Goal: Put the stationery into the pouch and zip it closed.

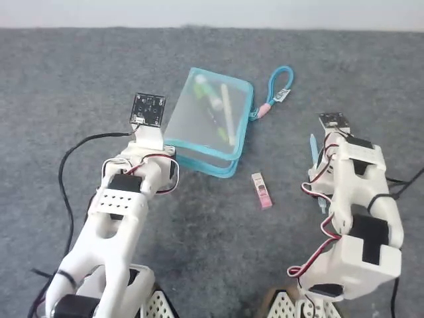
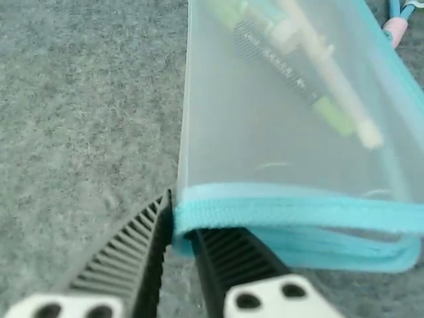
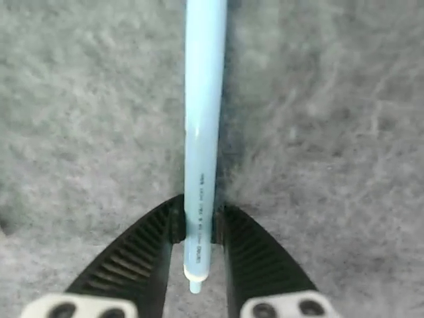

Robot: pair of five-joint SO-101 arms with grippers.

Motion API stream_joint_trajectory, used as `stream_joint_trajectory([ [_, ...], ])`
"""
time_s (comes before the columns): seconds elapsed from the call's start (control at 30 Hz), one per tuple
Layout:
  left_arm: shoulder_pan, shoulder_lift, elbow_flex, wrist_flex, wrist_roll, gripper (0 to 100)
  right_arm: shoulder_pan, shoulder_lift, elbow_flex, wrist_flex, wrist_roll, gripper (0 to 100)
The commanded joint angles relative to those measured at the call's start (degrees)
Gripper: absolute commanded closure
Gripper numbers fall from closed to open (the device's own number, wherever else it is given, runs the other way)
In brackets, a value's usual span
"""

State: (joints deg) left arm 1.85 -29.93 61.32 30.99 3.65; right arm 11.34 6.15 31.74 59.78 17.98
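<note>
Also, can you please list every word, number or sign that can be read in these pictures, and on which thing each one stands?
No text is clear enough to read.
On the light blue pen: a line of small dark print, too small to read.
On the dark pen inside the pouch: pale print, blurred.
On the pink eraser: marks, too small.
On the white tag of the strap: too small.

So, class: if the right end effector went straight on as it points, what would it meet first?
Probably only the grey carpet; past the blue pen it holds, the way looks free.
</note>
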Motion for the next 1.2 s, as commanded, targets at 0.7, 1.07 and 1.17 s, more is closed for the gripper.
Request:
stream_joint_trajectory([
  [0.7,17.2,-0.8,6.5,-12.7,2.4,99,-21.5,-47.8,-1.3,36.0,7.2,99.1],
  [1.07,17.2,-1.2,6.5,-12.7,2.3,99,-25.3,-39.5,-1.4,33.5,4.4,99.1],
  [1.17,17.2,-1.1,6.5,-12.6,2.3,99,-25.3,-36.7,-1.6,33.4,5.4,99.1],
])
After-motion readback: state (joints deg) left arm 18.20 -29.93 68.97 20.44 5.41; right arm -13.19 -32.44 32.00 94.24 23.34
